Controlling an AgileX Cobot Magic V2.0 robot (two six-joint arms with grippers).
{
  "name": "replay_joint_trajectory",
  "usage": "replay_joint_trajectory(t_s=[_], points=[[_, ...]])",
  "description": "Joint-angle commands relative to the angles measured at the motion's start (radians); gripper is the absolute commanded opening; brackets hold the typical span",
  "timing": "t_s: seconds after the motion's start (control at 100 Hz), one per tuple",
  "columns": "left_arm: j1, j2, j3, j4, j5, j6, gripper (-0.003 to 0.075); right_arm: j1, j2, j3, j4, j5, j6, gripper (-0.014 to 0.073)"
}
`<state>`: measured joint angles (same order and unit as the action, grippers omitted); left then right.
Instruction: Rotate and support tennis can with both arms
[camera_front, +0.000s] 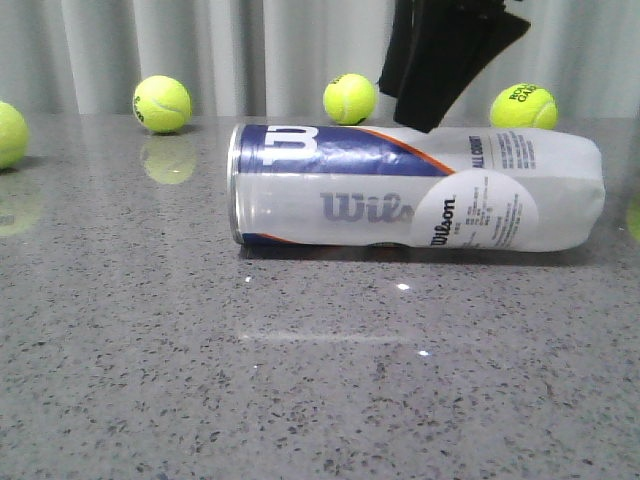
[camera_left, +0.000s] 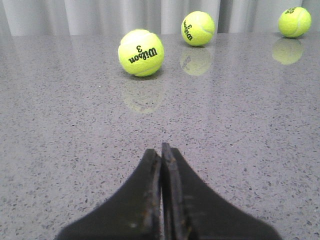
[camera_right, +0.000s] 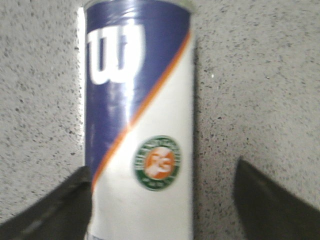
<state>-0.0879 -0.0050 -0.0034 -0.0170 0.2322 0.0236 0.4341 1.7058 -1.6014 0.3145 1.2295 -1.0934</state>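
- While the tennis can lies on its side on the grey speckled table, its long axis runs left to right across the front view, metal rim toward the robot's left and the crumpled end toward its right.
- Above it, the right gripper hangs over the right-hand half of the can, showing in the front view as a black shape at the top.
- From the right wrist view, the fingers are spread apart with the can lying between them; the can's length runs straight away from the wrist, so the fingers stand either side of its round body, not its ends.
- Whether either finger touches the can is hard to tell; the picture is blurred there.
- Over at the left gripper, the fingers are pressed together on nothing, pointing across bare table toward three tennis balls; the can does not show in that view.
- My judgement: the right arm is nearer and placed to close across the can, while the left must first come to the rim end to support it.
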Motion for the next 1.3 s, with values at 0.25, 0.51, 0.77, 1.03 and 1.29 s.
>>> replay_joint_trajectory(t_s=[0.25,0.51,0.77,1.03,1.29], points=[[0.003,-0.038,0.049,-0.008,-0.070,-0.002,-0.0021,-0.001,-0.100,-0.029,0.015,0.031,0.242,-0.0061],[0.003,-0.038,0.049,-0.008,-0.070,-0.002,-0.0021,-0.020,-0.136,-0.025,0.015,-0.068,0.577,-0.0061],[0.003,-0.038,0.049,-0.008,-0.070,-0.002,-0.0021,-0.143,-0.268,0.042,0.013,-0.200,0.882,-0.0060],[0.003,-0.038,0.049,-0.008,-0.070,-0.002,-0.0021,-0.258,-0.477,0.287,0.013,-0.399,0.932,-0.0060],[0.003,-0.038,0.049,-0.008,-0.102,-0.002,-0.0021,-0.333,-0.685,0.529,0.013,-0.584,0.932,-0.0060]])
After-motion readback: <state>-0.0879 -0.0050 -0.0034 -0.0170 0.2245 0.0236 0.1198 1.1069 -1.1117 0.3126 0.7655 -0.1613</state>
